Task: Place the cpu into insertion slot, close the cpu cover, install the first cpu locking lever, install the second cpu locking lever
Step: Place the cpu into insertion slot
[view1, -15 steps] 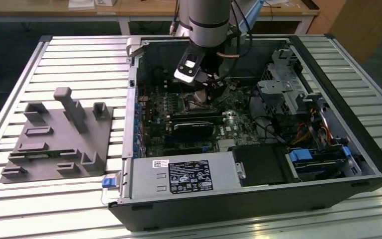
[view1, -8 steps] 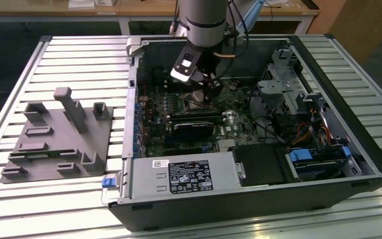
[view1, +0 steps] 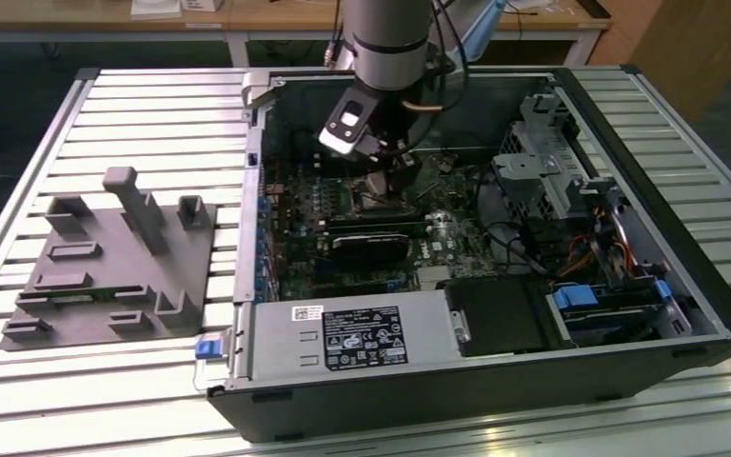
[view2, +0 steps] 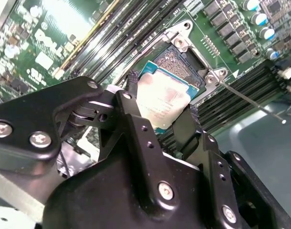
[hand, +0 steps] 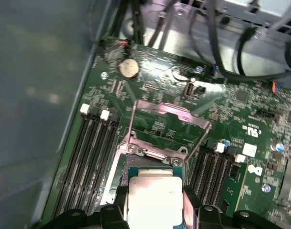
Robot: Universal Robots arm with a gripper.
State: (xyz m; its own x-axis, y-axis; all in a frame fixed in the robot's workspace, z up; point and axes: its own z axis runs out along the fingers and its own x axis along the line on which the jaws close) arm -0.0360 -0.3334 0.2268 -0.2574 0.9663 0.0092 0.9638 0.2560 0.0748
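In both wrist views my gripper (view2: 162, 98) (hand: 153, 206) is shut on the cpu (view2: 160, 107) (hand: 152, 195), a silver-topped square chip, with a black finger on each of two opposite edges. The chip hangs tilted just over the insertion slot (view2: 181, 59) (hand: 131, 151), offset so that part of the slot's gold contact field shows past it. The cpu cover (hand: 171, 109), a silver frame with a square cut-out, stands swung up at the slot's far side. One thin locking lever (view2: 250, 101) sticks out free from the slot's corner. In the exterior view the gripper (view1: 379, 169) is deep inside the open computer case.
Long black memory slots (hand: 90, 152) flank the slot on both sides. A black graphics card (view1: 372, 249), a power supply (view1: 353, 333), a drive cage (view1: 543, 171) and cables (hand: 217, 43) crowd the case. A grey fixture (view1: 111, 267) lies on the slatted table at the exterior view's left.
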